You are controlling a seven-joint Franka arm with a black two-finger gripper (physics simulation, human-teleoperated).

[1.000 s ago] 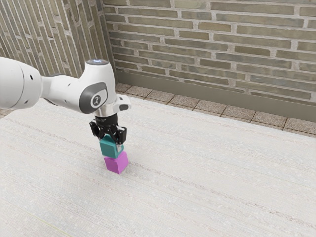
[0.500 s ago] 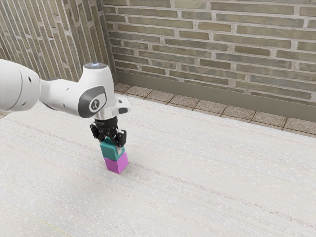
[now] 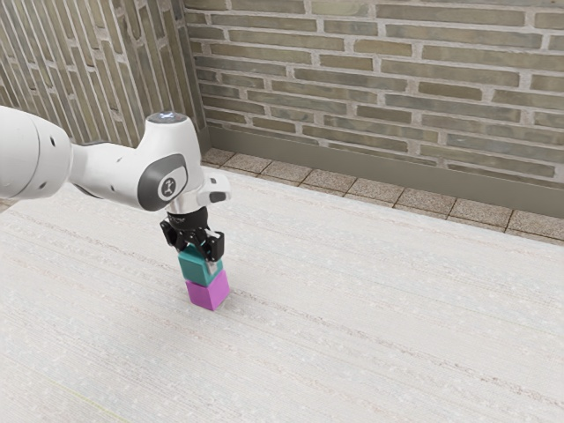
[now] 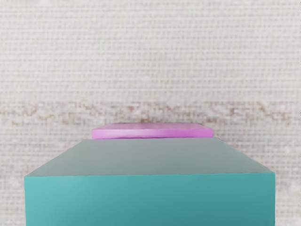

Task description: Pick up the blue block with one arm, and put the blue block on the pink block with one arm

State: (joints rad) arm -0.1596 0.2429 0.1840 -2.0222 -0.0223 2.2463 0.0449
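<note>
Directly beneath the black two-finger hand (image 3: 197, 250), which grips it from two sides, the blue-green cubic block (image 3: 200, 268) rests on top of the pink cubic block (image 3: 210, 292) on the pale desk (image 3: 370, 300). Letting go looks next, then rising straight up.

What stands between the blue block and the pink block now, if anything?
Nothing visible does. The blue block is directly above the pink block, and the exterior view shows no gap between them. The gripper is shut on the blue block's upper part.
</note>
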